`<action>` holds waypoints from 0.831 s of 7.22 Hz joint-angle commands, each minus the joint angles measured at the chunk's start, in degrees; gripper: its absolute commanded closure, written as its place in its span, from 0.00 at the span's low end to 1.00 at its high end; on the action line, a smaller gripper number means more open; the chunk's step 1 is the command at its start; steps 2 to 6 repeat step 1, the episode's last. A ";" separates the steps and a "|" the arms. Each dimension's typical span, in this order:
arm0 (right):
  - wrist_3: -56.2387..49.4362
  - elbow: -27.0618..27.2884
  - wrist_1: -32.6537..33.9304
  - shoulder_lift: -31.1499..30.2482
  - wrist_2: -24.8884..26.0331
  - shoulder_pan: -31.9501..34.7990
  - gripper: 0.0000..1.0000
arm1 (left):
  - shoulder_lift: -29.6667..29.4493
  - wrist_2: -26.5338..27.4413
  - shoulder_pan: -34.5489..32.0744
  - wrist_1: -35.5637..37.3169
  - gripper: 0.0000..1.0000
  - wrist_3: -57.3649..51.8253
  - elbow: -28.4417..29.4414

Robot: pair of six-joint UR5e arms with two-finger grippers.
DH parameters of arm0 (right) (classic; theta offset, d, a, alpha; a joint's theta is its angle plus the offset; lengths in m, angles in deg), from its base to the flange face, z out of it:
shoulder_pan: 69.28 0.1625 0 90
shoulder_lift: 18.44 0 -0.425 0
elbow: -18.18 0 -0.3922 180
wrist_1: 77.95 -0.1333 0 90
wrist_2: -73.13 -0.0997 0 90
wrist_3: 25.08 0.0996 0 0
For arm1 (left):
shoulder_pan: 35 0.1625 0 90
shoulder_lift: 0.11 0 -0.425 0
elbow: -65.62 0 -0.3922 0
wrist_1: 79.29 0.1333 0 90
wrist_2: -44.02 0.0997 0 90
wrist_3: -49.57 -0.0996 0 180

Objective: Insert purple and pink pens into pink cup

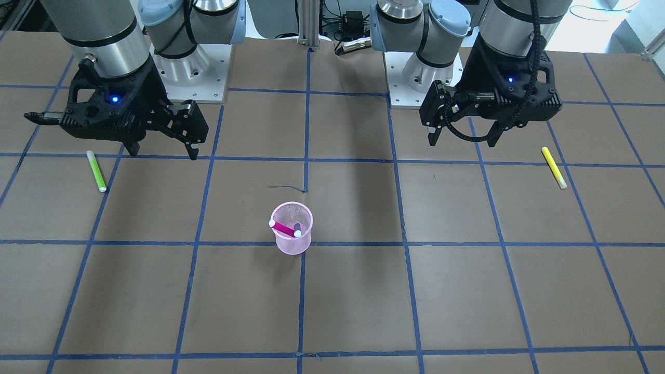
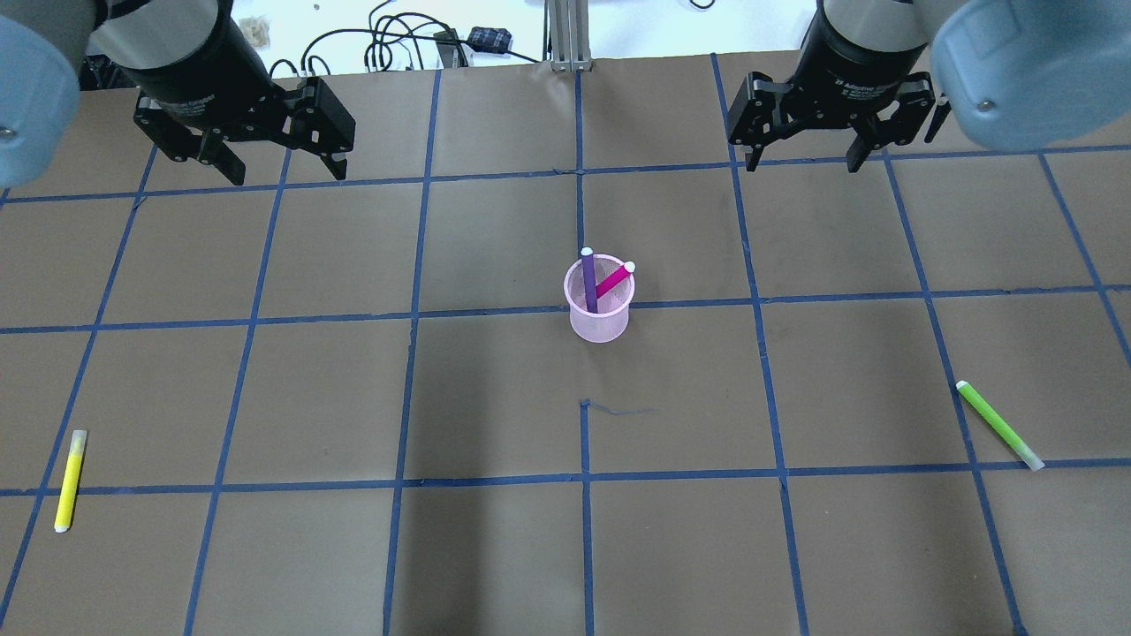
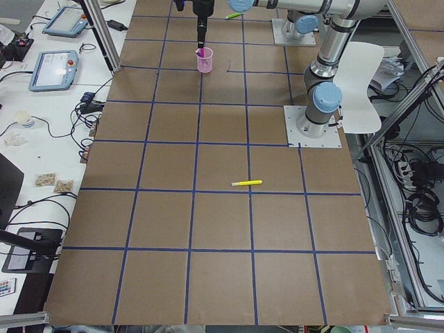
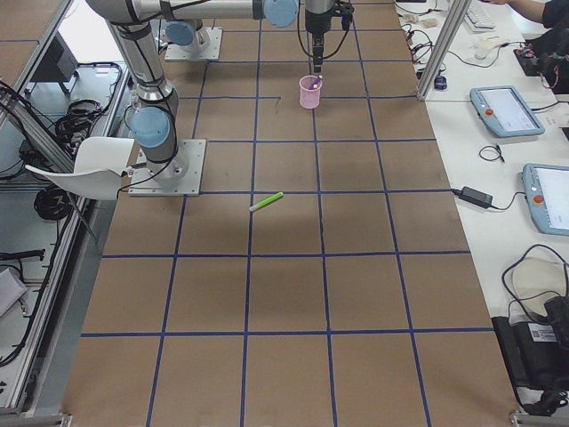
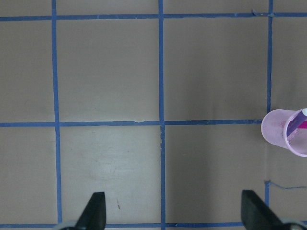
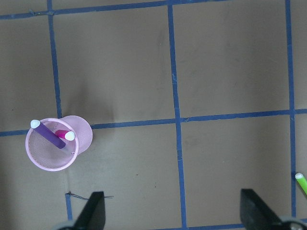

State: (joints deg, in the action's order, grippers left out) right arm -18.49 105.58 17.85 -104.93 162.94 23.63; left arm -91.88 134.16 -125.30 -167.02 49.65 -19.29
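The pink mesh cup (image 2: 599, 325) stands upright near the table's middle and also shows in the front view (image 1: 292, 244). The purple pen (image 2: 588, 278) and the pink pen (image 2: 616, 280) both stand leaning inside it, white caps up. In the right wrist view the cup (image 6: 45, 160) holds the purple pen (image 6: 48, 134) and the pink pen (image 6: 61, 134). My left gripper (image 2: 287, 174) is open and empty, raised far left of the cup. My right gripper (image 2: 802, 164) is open and empty, raised far right of it. The left wrist view shows the cup (image 5: 280, 136) at its right edge.
A yellow pen (image 2: 69, 481) lies on the table on my left side, near me. A green pen (image 2: 998, 424) lies on my right side, near me. The table is brown with a blue tape grid.
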 commanded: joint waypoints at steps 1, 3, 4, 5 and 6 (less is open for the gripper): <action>-0.09 -0.04 0.08 0.00 0.11 0.00 0.00 | 0.53 0.04 -0.31 -0.07 0.00 0.00 -0.78; -0.09 -0.04 0.08 0.00 0.11 0.00 0.00 | 0.53 0.04 -0.31 -0.07 0.00 0.00 -0.78; -0.09 -0.04 0.08 0.00 0.11 0.00 0.00 | 0.53 0.04 -0.31 -0.07 0.00 0.00 -0.78; -0.09 -0.04 0.08 0.00 0.11 0.00 0.00 | 0.53 0.04 -0.31 -0.07 0.00 0.00 -0.78; -0.09 -0.04 0.08 0.00 0.11 0.00 0.00 | 0.53 0.04 -0.31 -0.07 0.00 0.00 -0.78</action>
